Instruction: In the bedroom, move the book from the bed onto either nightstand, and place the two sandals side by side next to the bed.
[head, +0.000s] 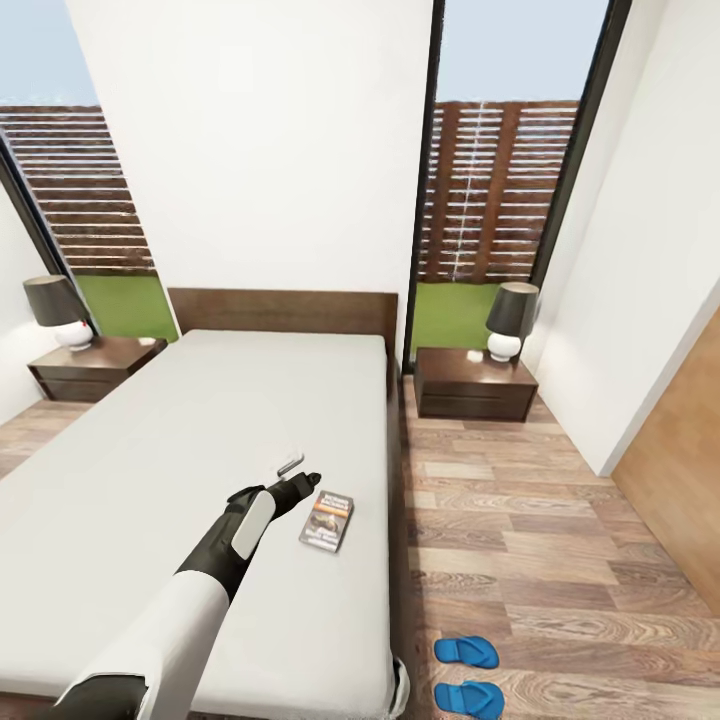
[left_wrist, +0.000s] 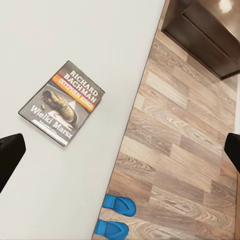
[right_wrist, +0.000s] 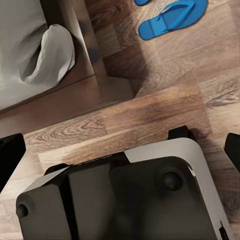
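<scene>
From the head camera, the two small bright-blue flip-flop sandals (head: 467, 652) (head: 470, 698) lay nearest, at about 1 to 2 o'clock on the light-brown wood-plank floor (head: 560, 560), side by side just off the corner of the large bed with its pale grey-white mattress and dark wooden frame (head: 150, 450). The white-and-black left arm reached over the mattress toward 12 o'clock, its left gripper (head: 298, 478) hovering with fingers spread wide and empty. The thin dark paperback book with an orange title band (head: 327, 520) lay flat on the mattress just beside that gripper, at its 4 o'clock, near the bed's right edge. The right gripper (right_wrist: 120, 145) hung low over the floor above the robot's dark base (right_wrist: 125, 200), fingers wide apart, holding nothing. Farther off, one low dark reddish-brown nightstand (head: 475, 385) stood at 1 o'clock and another (head: 95, 365) at 10 o'clock, each bearing a dark-shaded lamp (head: 510, 318).
</scene>
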